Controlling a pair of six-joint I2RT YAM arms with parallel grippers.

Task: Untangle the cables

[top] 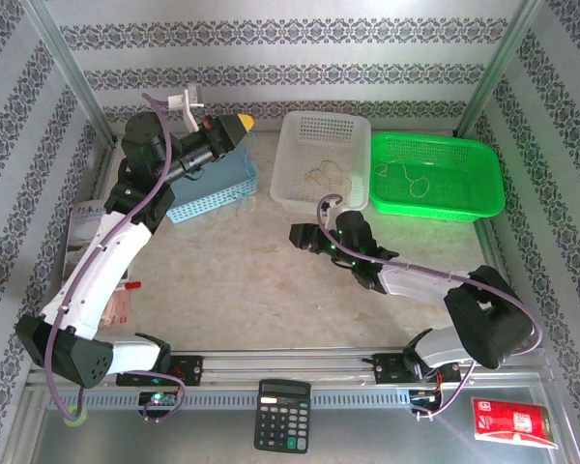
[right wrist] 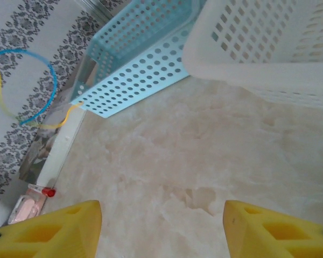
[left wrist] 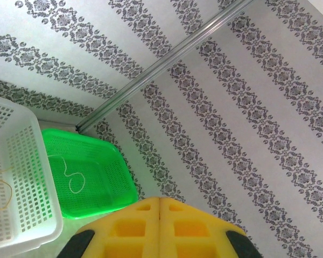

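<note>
My left gripper point(top: 237, 123) is raised above the light blue basket point(top: 211, 191), its yellow fingers point(left wrist: 134, 226) pressed together with a thin cable hanging from between them. My right gripper point(top: 298, 236) hovers low over the bare table, in front of the white basket point(top: 292, 155). It is open, and I see only table between its fingers point(right wrist: 70, 228). A yellowish-tan cable point(top: 321, 175) lies in the white basket. A whitish cable point(top: 407, 174) lies in the green basket point(top: 483, 184). A blue and yellow cable loop point(right wrist: 47, 94) shows by the blue basket's corner point(right wrist: 91, 97); what holds it I cannot tell.
The three baskets stand in a row along the back wall. Papers and a small packet point(top: 89, 224) lie at the left edge. A calculator point(top: 282, 416) and a red packet point(top: 513, 422) sit on the near rail. Metal frame posts point(top: 68, 72) stand at the corners.
</note>
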